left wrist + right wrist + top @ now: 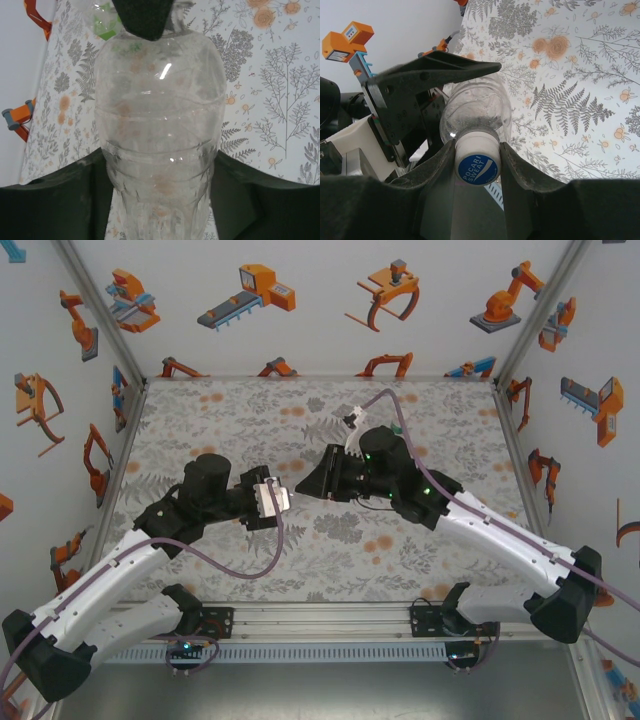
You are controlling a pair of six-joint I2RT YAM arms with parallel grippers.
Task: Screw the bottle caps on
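Well, over the middle of the desk the right pincer is pinching the blue-topped white cap on a clear bottle lying sideways between both pincers. The left pincer flanks the bottle's body; I cannot tell whether it squeezes.

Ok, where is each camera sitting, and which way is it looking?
Top external: up high behind the arms, looking down at the flowery table; both arms show, with the left end effector and right end effector meeting mid-table.
Left wrist: on the left arm's wrist, looking along its own fingers at the clear bottle.
Right wrist: on the right arm's wrist, looking along its own fingers at the blue cap they pinch.
Shared: both wrist views see the same bottle.
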